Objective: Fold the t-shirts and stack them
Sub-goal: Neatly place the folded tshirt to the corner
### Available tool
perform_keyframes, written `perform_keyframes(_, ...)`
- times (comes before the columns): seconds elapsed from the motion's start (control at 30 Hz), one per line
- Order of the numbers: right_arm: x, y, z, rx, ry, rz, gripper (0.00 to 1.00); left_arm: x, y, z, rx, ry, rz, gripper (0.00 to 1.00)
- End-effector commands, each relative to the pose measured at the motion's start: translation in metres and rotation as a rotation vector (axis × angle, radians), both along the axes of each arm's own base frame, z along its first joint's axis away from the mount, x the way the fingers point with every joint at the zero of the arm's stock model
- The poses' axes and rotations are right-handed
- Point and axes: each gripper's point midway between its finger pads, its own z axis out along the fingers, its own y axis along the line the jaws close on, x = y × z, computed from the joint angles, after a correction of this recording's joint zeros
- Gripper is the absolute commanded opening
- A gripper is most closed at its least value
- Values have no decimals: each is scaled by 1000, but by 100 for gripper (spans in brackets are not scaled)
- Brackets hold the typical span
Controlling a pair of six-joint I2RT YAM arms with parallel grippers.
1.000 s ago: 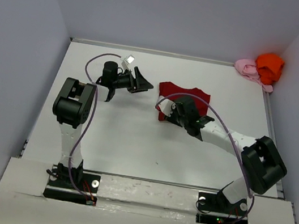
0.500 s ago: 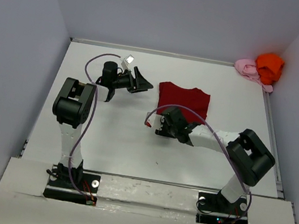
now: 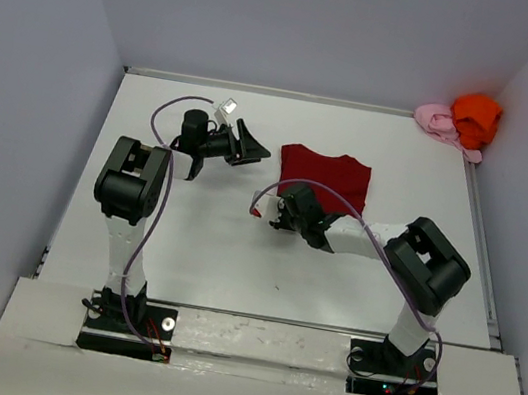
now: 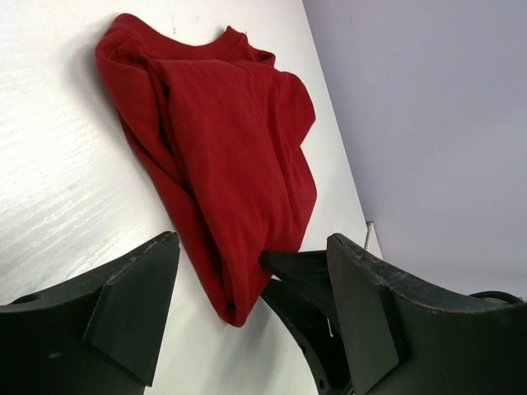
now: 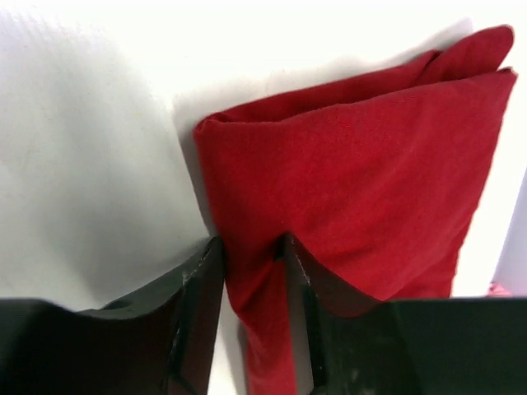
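The dark red t-shirt [image 3: 326,172] lies folded on the white table [image 3: 187,235], right of centre. My right gripper [image 3: 282,211] is at its near left corner. In the right wrist view the right gripper [image 5: 252,243] is closing on a fold of the shirt's edge [image 5: 362,164]. My left gripper [image 3: 249,144] is open and empty just left of the shirt. The left wrist view shows the left gripper [image 4: 251,239] with the shirt [image 4: 222,140] between and beyond its spread fingers. The orange t-shirt [image 3: 476,113] and pale pink t-shirt [image 3: 437,119] lie bunched in the far right corner.
Grey walls enclose the table on three sides. The right arm's elbow [image 3: 425,265] stands near the right side. Purple cables loop over both arms.
My right gripper has come down onto the red shirt's near left corner, and the right elbow has swung left. The left arm has barely moved.
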Motion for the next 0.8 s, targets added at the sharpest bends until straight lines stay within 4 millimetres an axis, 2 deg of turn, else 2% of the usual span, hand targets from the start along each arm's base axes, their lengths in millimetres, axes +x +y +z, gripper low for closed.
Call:
perform_keyframes(0.0,3,8,-6,1,10,12,24,-3,-6,4,-9,-43,-29,82)
perform_keyframes(0.07,5,7,-10,-8,11,-2,0,-4,-6,-1,-6,-32,-29,82)
perform_keyframes(0.2,6,8,-7,7,9,-13,0,-7,-10,-11,0,-11,-37,82)
perform_keyframes(0.4,12,14,26,77,-42,-30,0,-17,-25,-34,20,24,-67,82)
perform_keyframes(0.57,15,16,44,110,-72,-40,0,-29,-41,-40,31,24,-106,82)
perform_keyframes(0.77,20,19,67,147,-112,-47,0,-35,-47,-43,34,26,-126,82)
